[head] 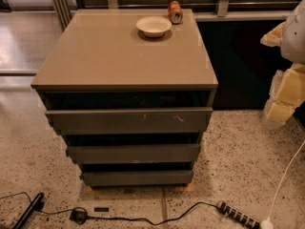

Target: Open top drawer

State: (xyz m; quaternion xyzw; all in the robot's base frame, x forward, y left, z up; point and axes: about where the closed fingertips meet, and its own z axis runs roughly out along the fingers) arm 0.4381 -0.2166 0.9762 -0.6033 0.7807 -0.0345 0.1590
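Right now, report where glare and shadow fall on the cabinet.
Camera view: soft glare sheens the cabinet top around the bowl, which casts a small shadow; deep shadow fills the gap above the top drawer, whose front is evenly lit; the floor at upper left shines; the gripper hangs lit at the right edge, apart from the cabinet.

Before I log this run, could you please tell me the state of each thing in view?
Top drawer: looks shut.
Middle drawer: looks shut.
Bottom drawer: looks shut.
Bowl: upright, empty.
Can: stands upright.
Gripper: at right edge, off the cabinet.
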